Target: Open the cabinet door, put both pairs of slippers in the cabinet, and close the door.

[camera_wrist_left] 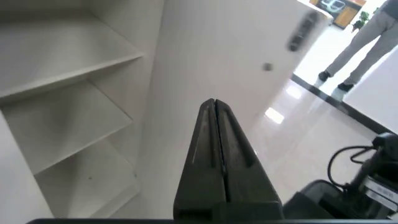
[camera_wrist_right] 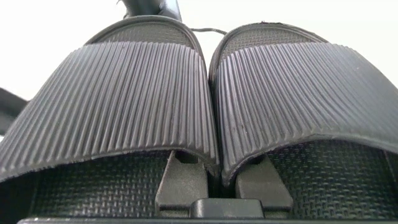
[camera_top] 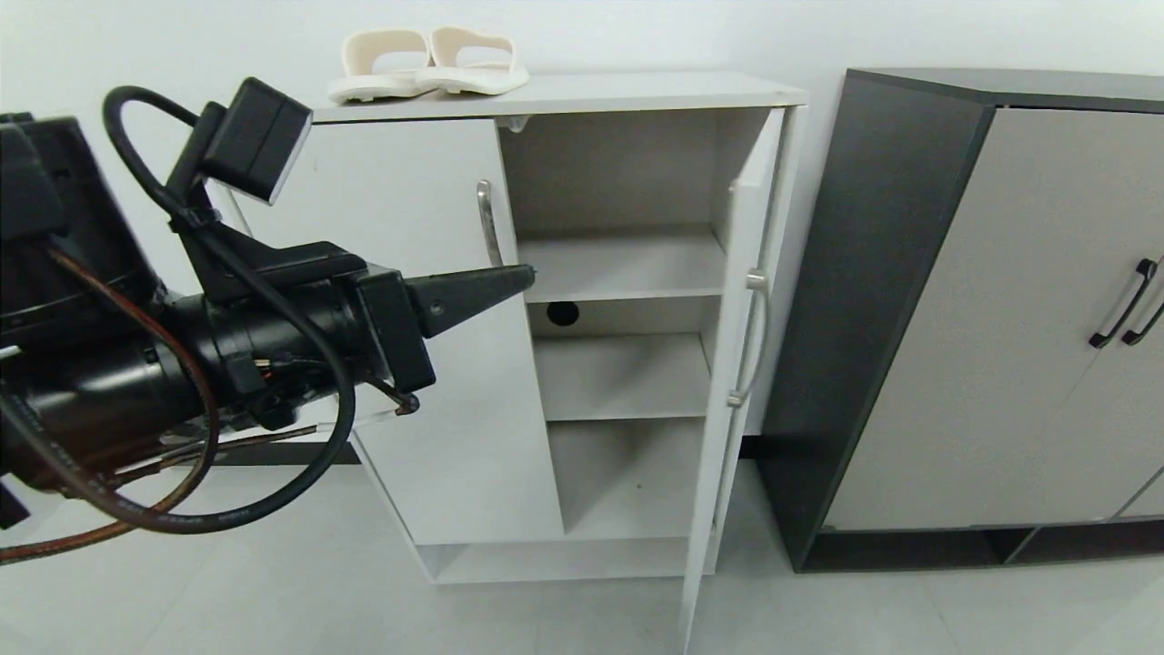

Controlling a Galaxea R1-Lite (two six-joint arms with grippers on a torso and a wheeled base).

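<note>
- In the head view, a white cabinet [camera_top: 637,91] is seen against the wall, with its right door [camera_top: 747,227] swung open and its left door [camera_top: 409,227] shut.
- Three bare shelves [camera_top: 627,264] are shown inside the open half.
- A pair of cream slippers [camera_top: 427,62] is set side by side on the cabinet's top, at its left end.
- The left pincer [camera_top: 518,276] is held level in front of the shut left door, its fingers pressed together. Its tip is placed just beside that door's metal handle [camera_top: 488,223], at the edge of the opening.
- A dark grey cabinet [camera_top: 909,300] with shut doors is seen just to the right of the white one, both standing on the pale floor [camera_top: 273,591].
- In the left wrist view, the left pincer [camera_wrist_left: 215,109] is shown shut tight, with nothing between its fingers. The cabinet's shelves [camera_wrist_left: 68,62] are seen beyond it to one side and a white panel straight ahead.
- In the right wrist view, a pair of black ribbed slippers [camera_wrist_right: 137,99] is held close before the camera, the two straps touching side by side.
- The right pincer [camera_wrist_right: 221,177] is clamped on this pair where the two slippers meet, one finger [camera_wrist_right: 180,183] being seen under each strap.
</note>
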